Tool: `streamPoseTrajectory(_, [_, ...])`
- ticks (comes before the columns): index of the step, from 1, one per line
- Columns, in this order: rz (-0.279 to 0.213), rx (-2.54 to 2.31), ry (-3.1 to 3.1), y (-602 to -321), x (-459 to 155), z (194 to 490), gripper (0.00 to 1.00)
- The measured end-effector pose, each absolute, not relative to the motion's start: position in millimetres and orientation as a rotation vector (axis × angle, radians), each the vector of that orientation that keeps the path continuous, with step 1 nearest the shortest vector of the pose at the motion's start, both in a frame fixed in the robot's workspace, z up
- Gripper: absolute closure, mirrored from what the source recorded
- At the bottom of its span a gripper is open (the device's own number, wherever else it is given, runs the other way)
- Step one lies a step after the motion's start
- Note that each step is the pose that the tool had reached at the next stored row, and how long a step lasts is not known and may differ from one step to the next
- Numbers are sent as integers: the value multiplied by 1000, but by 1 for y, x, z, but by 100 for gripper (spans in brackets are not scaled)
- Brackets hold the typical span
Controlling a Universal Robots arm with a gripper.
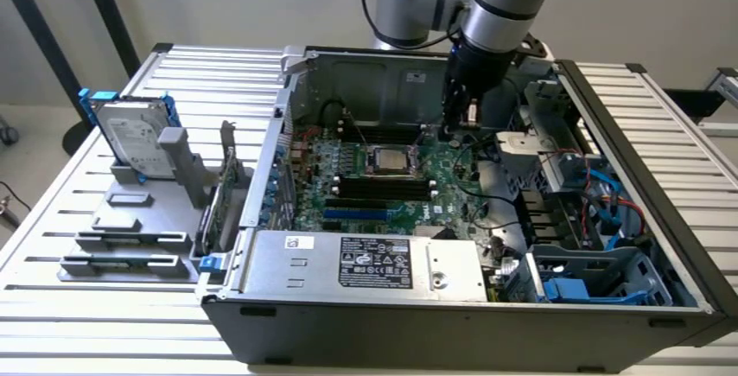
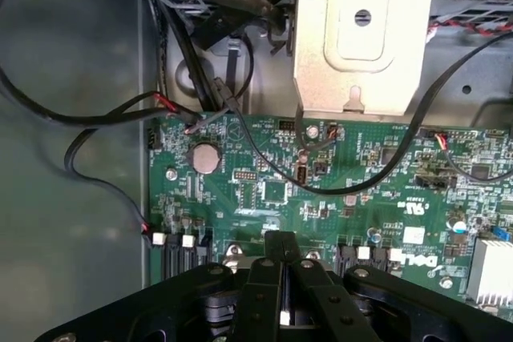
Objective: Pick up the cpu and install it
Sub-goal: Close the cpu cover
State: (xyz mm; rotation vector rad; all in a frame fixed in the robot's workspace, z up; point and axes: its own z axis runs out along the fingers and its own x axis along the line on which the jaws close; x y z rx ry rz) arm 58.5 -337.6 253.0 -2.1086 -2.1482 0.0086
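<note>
The cpu (image 1: 390, 161), a small square chip with a silver-grey top, lies flat in the socket at the middle of the green motherboard (image 1: 398, 207) inside the open computer case. My gripper (image 1: 454, 137) hangs inside the case, just above the board, a short way to the exterior view's right of the cpu and apart from it. In the wrist view my gripper (image 2: 280, 247) has its black fingers pressed together with nothing between them, and the motherboard (image 2: 321, 198) lies below them.
A silver hard drive (image 1: 133, 134) with blue brackets stands in a grey rack on the exterior view's left. The power supply (image 1: 358, 262) fills the case's near side. Black memory slots (image 1: 375, 188) lie beside the socket. Black cables (image 2: 96, 118) and a metal bracket (image 2: 361, 30) crowd the board's edge.
</note>
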Motion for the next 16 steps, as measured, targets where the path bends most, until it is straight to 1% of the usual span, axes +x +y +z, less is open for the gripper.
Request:
streamPoseTrajectory(2, [18,-2088,-2126,-338,58,253,89])
streamPoseTrajectory(4, [38,-2066,-2102,-338,58,253,89])
streamPoseTrajectory(10, [124,-2018,-2042,-338,57,253,89])
streamPoseTrajectory(16, [167,-1995,-2017,-338,49,252,89])
